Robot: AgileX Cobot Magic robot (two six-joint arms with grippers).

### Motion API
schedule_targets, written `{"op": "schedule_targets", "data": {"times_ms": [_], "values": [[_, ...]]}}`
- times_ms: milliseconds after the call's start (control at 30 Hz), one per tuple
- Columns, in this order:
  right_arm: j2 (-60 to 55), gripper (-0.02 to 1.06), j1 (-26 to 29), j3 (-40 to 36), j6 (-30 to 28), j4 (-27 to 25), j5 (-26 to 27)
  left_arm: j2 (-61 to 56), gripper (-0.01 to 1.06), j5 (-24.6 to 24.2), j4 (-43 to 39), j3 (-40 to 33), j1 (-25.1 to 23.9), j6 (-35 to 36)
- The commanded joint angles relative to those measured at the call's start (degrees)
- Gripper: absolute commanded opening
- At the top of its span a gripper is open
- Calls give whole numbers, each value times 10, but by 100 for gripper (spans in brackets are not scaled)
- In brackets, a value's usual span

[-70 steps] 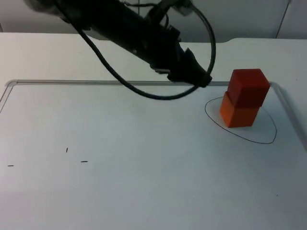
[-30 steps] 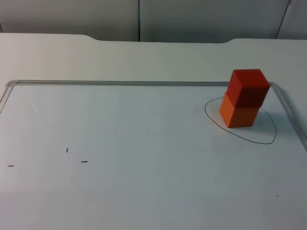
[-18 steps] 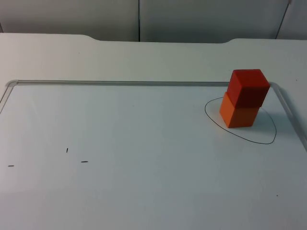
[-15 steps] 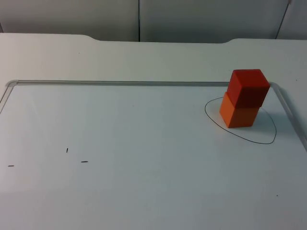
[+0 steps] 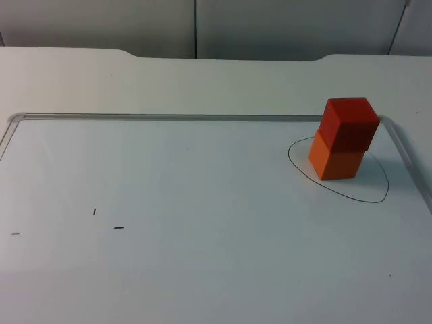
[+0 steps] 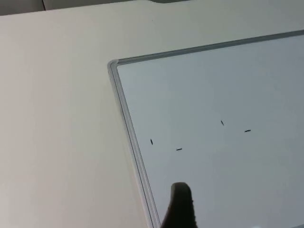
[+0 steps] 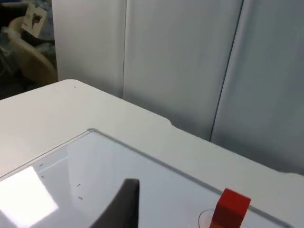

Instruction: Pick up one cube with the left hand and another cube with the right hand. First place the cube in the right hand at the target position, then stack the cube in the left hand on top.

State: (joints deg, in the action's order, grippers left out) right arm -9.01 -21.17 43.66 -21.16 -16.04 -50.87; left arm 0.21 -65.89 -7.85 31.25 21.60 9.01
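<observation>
A red cube (image 5: pixel 349 123) sits on top of an orange cube (image 5: pixel 335 162), slightly twisted against it. The stack stands inside a thin black oval outline (image 5: pixel 378 197) drawn at the far right of the whiteboard. Nothing touches it. In the right wrist view the stack (image 7: pixel 232 205) is seen from a distance, with my right gripper (image 7: pixel 124 202) raised well back from it. My left gripper (image 6: pixel 180 206) hovers over the whiteboard's left edge, far from the cubes, holding nothing that I can see.
The whiteboard's metal frame (image 5: pixel 169 117) runs along the far side and down the right side (image 5: pixel 408 158); its left corner (image 6: pixel 113 64) lies below the left wrist. A few short black marks (image 5: pixel 94 211) dot the board's left part. The grey partition wall (image 5: pixel 196 27) closes the back.
About two seconds ago the left arm hung over the board just left of the stack; it has pulled out of the top view. The cubes have not moved.
</observation>
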Motion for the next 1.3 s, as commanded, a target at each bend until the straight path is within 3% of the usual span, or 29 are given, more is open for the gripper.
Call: {"op": "schedule_targets", "data": {"times_ms": [0,167,367,600,733,900,1100,1267], "values": [[13,105,0,-3,21,13,-30,-2,64,27,4,-11,2,0],[35,105,0,-3,34,28,-63,-2,64,37,6,-18,2,-4],[74,105,0,-3,84,81,-104,-2,64,37,6,-18,2,-4],[90,105,0,-3,92,86,-146,-2,64,37,6,-18,2,-5],[90,105,0,-10,104,84,-176,-2,64,41,43,-18,2,-71],[90,105,0,-10,107,89,-191,-2,64,41,51,-18,2,-90],[90,105,0,-22,124,107,-191,-2,64,41,51,-18,2,-90],[90,105,0,-79,152,114,-139,-2,64,41,52,-18,2,-90]]}}
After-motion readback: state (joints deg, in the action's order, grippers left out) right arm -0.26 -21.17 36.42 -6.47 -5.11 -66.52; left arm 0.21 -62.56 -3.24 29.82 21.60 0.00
